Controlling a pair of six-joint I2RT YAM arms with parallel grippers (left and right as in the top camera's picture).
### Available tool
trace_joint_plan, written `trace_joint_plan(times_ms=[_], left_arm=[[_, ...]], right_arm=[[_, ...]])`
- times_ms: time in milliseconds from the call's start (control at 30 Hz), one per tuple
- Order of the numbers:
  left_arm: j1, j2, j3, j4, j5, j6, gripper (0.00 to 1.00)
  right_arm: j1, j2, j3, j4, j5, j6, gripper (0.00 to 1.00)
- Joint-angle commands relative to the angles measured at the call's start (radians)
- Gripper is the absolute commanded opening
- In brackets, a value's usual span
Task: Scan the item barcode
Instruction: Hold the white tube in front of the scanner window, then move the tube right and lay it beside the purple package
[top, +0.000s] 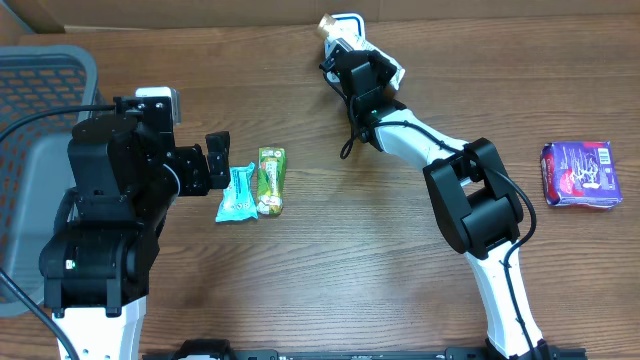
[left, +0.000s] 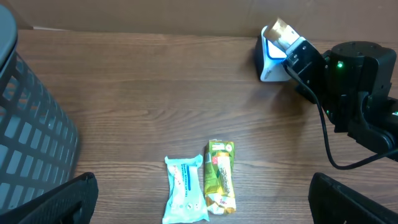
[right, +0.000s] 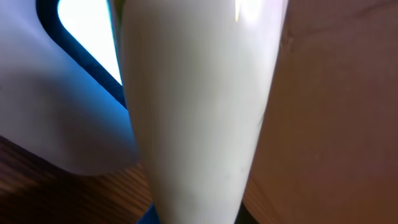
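Right arm (diagonal) bars centre; basket walls left; front table free.

Bright and even in the overhead view, lit softly from above; sharp, with only faint, short shadows on the table well in front of the scanner. Sharp also from the left wrist, with a mild sheen on the wood in front of the scanner. Badly blurred from the right wrist: far too close to a pale packet beside the scanner, glare-streaked near its top, the scanner's window blown out white.
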Motion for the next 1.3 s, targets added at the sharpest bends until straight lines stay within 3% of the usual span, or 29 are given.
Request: trace_joint_plan(times_ms=[0, 333, 500, 633, 767, 933, 1033, 1133, 1267], left_arm=[[0.000, -0.005, 0.015, 0.001, -0.003, 0.008, 0.99], [0.000, -0.005, 0.015, 0.001, -0.003, 0.008, 1.00], [0.000, -0.005, 0.015, 0.001, -0.003, 0.008, 1.00], [0.000, -0.005, 0.015, 0.001, -0.003, 0.008, 1.00], [0.000, -0.005, 0.015, 0.001, -0.003, 0.008, 1.00], [0.000, -0.005, 0.015, 0.001, -0.003, 0.008, 0.99], [0.000, -0.005, 0.015, 0.001, -0.003, 0.008, 1.00], [0.000, -0.005, 0.015, 0.001, -0.003, 0.008, 0.99], [0.000, -0.005, 0.015, 0.001, -0.003, 0.008, 0.99]], right_arm=[[0.000, -0.027, 0.025, 0.023, 0.068, 0.004, 0.04], [0.042, -0.097, 0.025, -0.039, 0.088, 0.005, 0.04], [0.071, -0.235, 0.025, -0.233, 0.002, 0.111, 0.04], [0.075, -0.410, 0.025, -0.490, -0.185, 0.349, 0.04], [0.047, -0.587, 0.025, -0.724, -0.450, 0.688, 0.04], [-0.068, -0.710, 0.025, -1.001, -0.518, 1.154, 0.04], [-0.171, -0.713, 0.017, -1.166, -0.517, 1.346, 0.04], [-0.286, -0.695, -0.047, -1.217, -0.517, 1.460, 0.04], [-0.428, -0.662, -0.198, -1.107, -0.516, 1.581, 0.04]])
